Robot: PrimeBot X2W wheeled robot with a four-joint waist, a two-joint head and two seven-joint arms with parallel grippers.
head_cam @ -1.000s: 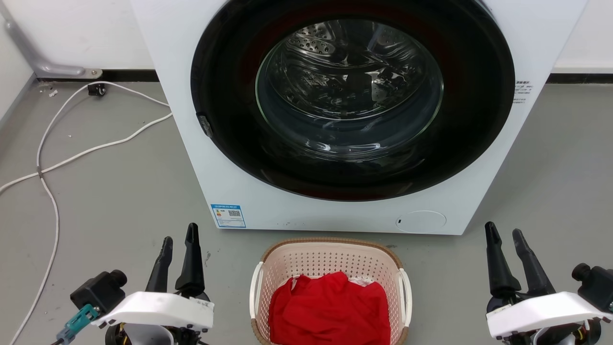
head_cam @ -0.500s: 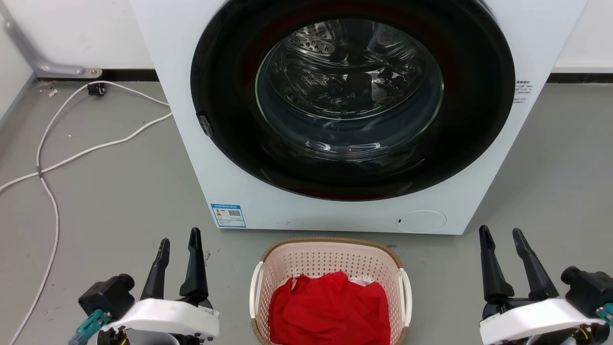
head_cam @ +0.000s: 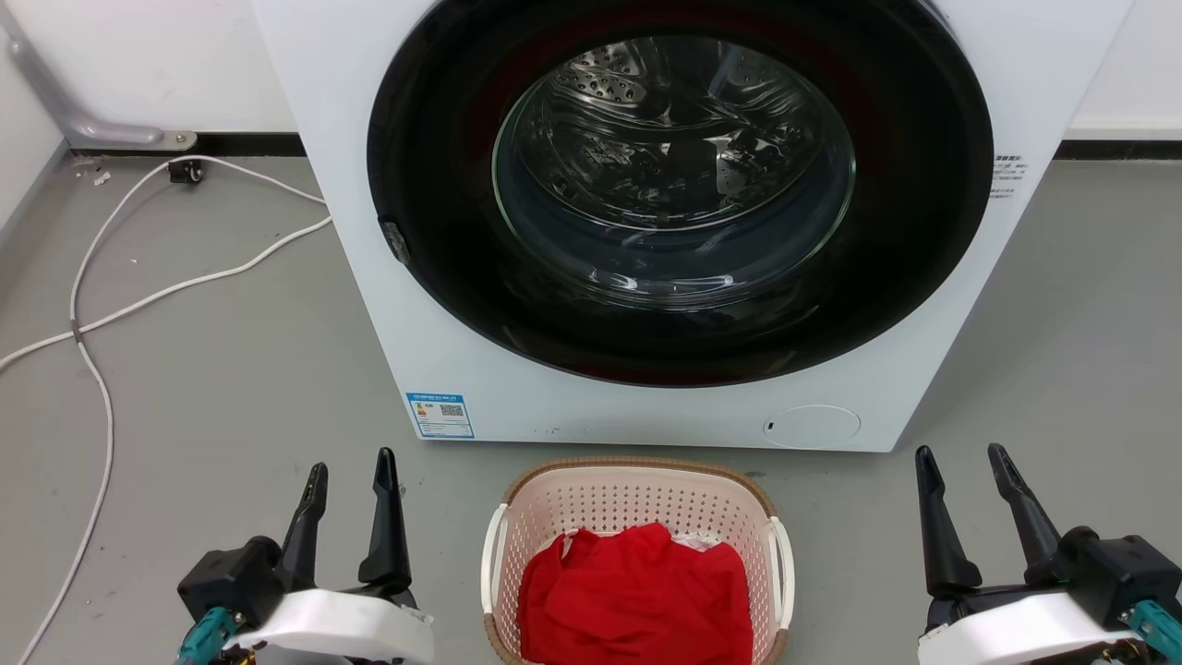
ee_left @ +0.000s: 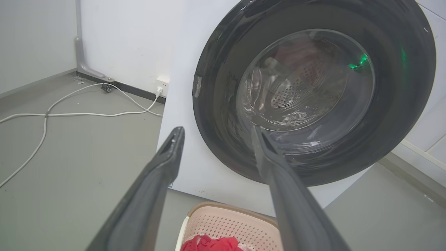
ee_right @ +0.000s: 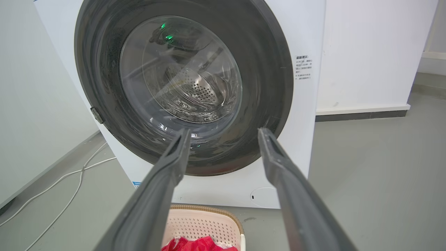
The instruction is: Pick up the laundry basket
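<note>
The laundry basket (head_cam: 637, 503), pale pink-beige perforated plastic with a brown rim and white side handles, stands on the grey floor at the bottom centre of the head view, holding a red cloth (head_cam: 635, 596). My left gripper (head_cam: 351, 466) is open on its left, clear of the left handle. On the far right my right gripper (head_cam: 960, 454) is open too, well apart from the right handle. Nothing sits between either pair of fingers. The left wrist view catches the basket (ee_left: 231, 226) under the left gripper (ee_left: 217, 129). The right wrist view has the basket (ee_right: 204, 223) below the right gripper (ee_right: 224, 130).
A white washing machine (head_cam: 462, 305) with a large dark round door (head_cam: 679, 189) stands just behind the basket. White cables (head_cam: 102, 314) trail across the floor at the left, toward the wall. Bare grey floor lies on both sides of the basket.
Both grippers have shifted only slightly in the head view, with their wrists turning. Basket and cloth have not moved.
</note>
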